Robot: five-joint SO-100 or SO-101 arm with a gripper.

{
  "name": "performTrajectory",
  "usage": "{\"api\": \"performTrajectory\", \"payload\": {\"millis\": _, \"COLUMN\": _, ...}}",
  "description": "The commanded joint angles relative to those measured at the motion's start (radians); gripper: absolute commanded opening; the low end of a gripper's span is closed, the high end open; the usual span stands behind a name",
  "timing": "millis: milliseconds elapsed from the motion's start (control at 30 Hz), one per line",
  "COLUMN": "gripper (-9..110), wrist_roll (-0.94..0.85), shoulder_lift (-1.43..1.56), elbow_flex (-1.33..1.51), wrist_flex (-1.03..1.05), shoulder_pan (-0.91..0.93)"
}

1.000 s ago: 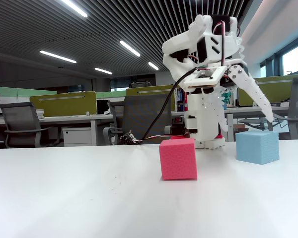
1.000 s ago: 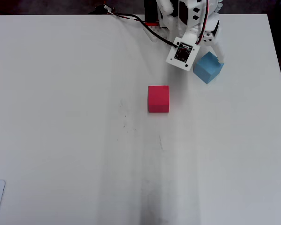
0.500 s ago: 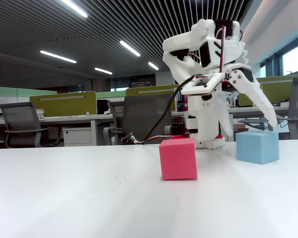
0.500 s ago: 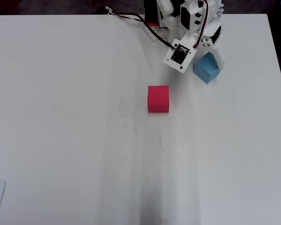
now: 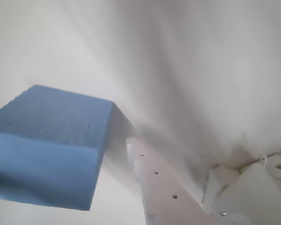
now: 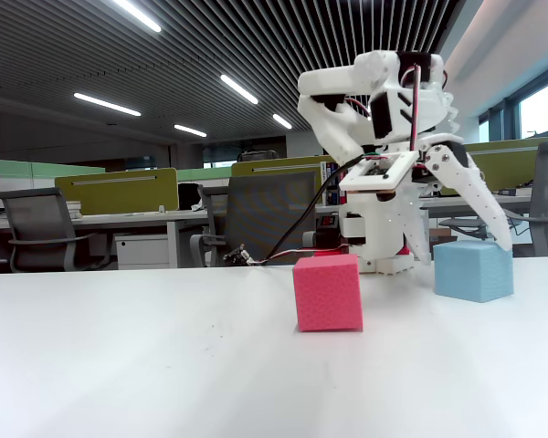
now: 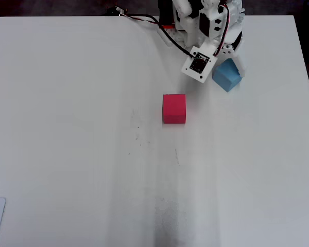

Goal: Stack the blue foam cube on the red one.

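Hanging over the light sky-blue sponge-foam cube (image 7: 227, 75), the white two-finger gripper (image 6: 464, 233) stands with jaws spread, holding nothing; one long finger slopes down toward the cube's top in the fixed view, the other drops on its near-arm side. No contact that I can confirm.

Change over the last second: the arm's head has tucked back and lowered slightly in the fixed view, and in the overhead view the wrist block has shifted slightly away from the arm's base. Cube itself has not shifted. Judgement: approach phase, grasp not yet made, stacking not begun.

Blue cube sits on the white tabletop (image 7: 67, 154) near the far edge, toward the right corner in the overhead view, just beside the arm's base. It is turned so its corners point roughly along the table's edges. Being a cube, no long axis to speak of.

The pinkish-red sponge-foam cube (image 7: 174, 108) rests apart from it, closer to the tabletop's middle, sides square to the edges.

Wrist view: blue cube (image 5: 47, 145) fills lower left, white finger just beside it.
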Motion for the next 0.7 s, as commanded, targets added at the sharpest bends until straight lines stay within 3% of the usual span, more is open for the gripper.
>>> {"api": "performTrajectory", "payload": {"millis": 0, "gripper": 35, "wrist_roll": 0.003, "shoulder_lift": 0.008, "elbow_flex": -0.002, "wrist_flex": -0.018, "shoulder_pan": -0.008}}
{"api": "performTrajectory", "payload": {"millis": 667, "gripper": 24, "wrist_roll": 0.012, "shoulder_lift": -0.006, "elbow_flex": -0.021, "wrist_flex": -0.063, "shoulder_pan": 0.003}}
